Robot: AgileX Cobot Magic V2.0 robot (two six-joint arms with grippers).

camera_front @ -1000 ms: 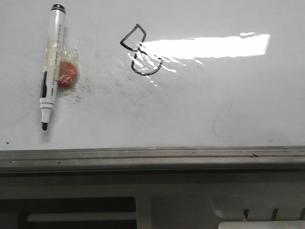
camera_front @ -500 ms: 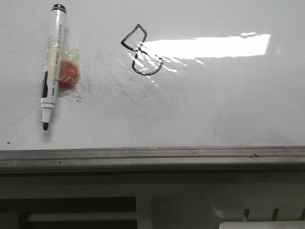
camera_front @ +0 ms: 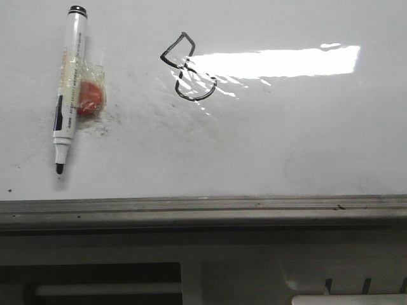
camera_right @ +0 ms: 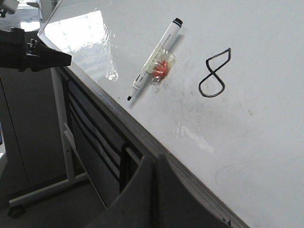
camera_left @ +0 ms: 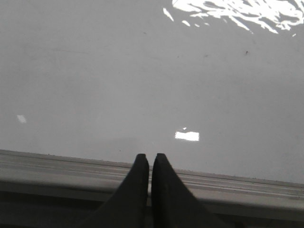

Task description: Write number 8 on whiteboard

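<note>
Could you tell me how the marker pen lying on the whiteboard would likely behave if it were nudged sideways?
The marker pen looks like a stiff, light plastic tube, so it should shift easily on the glossy whiteboard. Its round barrel would tend to roll, though the red piece taped against its side probably stops that. The tip is uncapped, so it might smear ink.

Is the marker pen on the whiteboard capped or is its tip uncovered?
Uncovered. The marker pen lies flat on the whiteboard, and its dark tip shows bare at the end toward the board's edge rail; no cap is visible anywhere.
</note>
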